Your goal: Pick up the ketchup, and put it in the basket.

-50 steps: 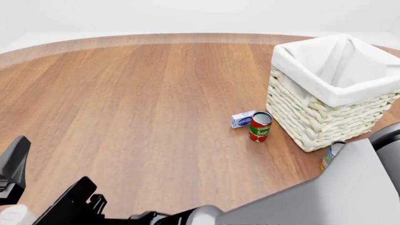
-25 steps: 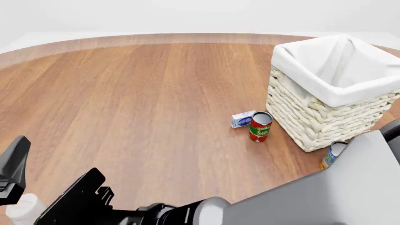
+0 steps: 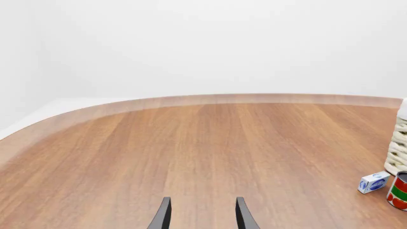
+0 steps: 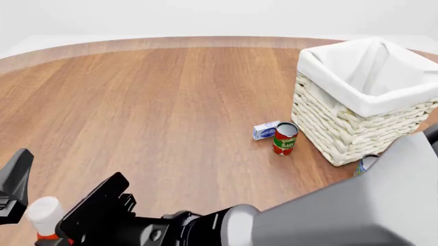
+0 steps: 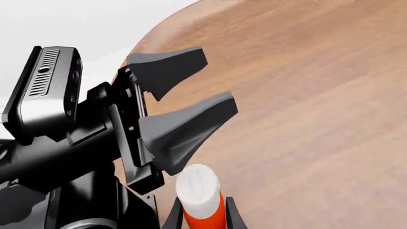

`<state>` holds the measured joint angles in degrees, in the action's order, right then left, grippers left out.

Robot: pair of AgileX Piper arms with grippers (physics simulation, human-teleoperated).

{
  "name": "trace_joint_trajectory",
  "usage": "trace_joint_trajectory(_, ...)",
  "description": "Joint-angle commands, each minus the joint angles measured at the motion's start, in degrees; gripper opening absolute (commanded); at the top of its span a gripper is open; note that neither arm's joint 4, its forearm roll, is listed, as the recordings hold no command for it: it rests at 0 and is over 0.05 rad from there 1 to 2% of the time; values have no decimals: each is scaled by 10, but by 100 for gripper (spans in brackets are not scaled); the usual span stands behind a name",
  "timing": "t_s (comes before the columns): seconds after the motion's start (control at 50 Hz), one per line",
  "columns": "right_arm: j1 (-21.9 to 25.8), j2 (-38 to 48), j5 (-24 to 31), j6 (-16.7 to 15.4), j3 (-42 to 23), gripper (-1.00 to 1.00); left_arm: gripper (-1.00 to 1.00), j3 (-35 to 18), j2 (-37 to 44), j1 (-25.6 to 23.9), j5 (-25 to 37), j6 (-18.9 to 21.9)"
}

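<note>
The ketchup (image 4: 44,214), an orange-red bottle with a tall white cap, stands upright at the near left, low in the front view. My right gripper (image 4: 60,231) has reached across from the right and is shut on its body. The right wrist view shows the bottle (image 5: 198,191) between my two fingers. My left gripper (image 4: 16,177) is just left of the bottle, open and empty. Its fingers (image 5: 184,129) spread beside the cap, and it also shows in the left wrist view (image 3: 203,218). The cream wicker basket (image 4: 349,128) with a white liner stands at the far right.
A red-and-green tomato sauce can (image 4: 284,138) and a small white-and-blue box (image 4: 265,130) stand just left of the basket. A blue-and-orange can (image 4: 362,165) lies at the basket's near corner, partly behind my right arm (image 4: 356,210), which spans the near edge.
The ketchup has risen and moved right in the right gripper, so more of its cap and red body now shows. The right arm moved with it. The left gripper stayed put.
</note>
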<state>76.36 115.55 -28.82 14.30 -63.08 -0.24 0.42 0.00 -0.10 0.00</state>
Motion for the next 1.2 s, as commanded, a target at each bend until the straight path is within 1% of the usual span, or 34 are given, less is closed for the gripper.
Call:
trace_joint_trajectory(0.02,-13,-5,-7,12,5,-100,100,0,0,0,0,0)
trace_joint_trajectory(0.48,-45,-34,-12,17,21,-100,100,0,0,0,0,0)
trace_joint_trajectory(0.5,-55,-40,-13,17,25,-100,100,0,0,0,0,0)
trace_joint_trajectory(0.54,-55,-40,-13,17,25,-100,100,0,0,0,0,0)
trace_joint_trajectory(0.56,-62,-41,-16,17,27,-100,100,0,0,0,0,0)
trace_joint_trajectory(0.86,-84,-61,-21,21,39,-100,100,0,0,0,0,0)
trace_joint_trajectory(1.0,-113,-85,-23,20,50,-100,100,0,0,0,0,0)
trace_joint_trajectory(1.2,-138,-107,-26,13,60,-100,100,0,0,0,0,0)
